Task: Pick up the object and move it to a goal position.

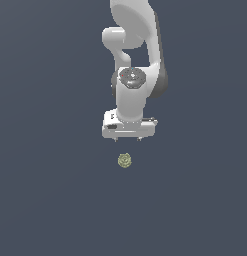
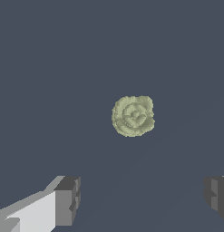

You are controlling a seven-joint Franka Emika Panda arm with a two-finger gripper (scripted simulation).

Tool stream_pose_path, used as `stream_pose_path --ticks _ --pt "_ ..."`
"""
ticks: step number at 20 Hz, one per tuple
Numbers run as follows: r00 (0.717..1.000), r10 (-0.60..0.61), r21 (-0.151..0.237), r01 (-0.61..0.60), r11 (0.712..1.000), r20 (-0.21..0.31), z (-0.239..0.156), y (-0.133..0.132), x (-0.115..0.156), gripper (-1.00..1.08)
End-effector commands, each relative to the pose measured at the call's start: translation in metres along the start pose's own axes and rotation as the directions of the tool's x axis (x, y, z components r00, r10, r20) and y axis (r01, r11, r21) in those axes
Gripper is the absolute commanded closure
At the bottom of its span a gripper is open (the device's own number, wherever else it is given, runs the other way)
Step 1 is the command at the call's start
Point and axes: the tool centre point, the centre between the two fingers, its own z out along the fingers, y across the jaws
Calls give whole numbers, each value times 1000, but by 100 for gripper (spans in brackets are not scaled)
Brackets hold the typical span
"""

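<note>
Wrist view: bumpy roundish olive-green object [image 2: 133,116] lies beyond spread claw [image 2: 143,199], untouched.

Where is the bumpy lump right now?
In the exterior view the lump lies alone on the dark floor, just below the open gripper and apart from it, not between the fingertips.

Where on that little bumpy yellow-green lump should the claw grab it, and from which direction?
Probably straight down from above, closing across the widest middle of the lump. It is roundish and lies alone on the flat floor, so no side looks better than another. The open gripper spreads far wider than the lump and is not yet over it.
</note>
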Motion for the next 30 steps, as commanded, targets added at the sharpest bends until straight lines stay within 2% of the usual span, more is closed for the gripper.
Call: stream_pose_path --ticks 1,8,21,30 --pt "1000 -13 -5 13 1000 -6 -3 -1 1 -92" --pt "1000 -13 -2 13 1000 -6 4 1 6 -92" --pt "999 -37 11 37 999 -16 47 11 40 -92" --pt "999 -40 13 40 999 -16 55 13 44 -92"
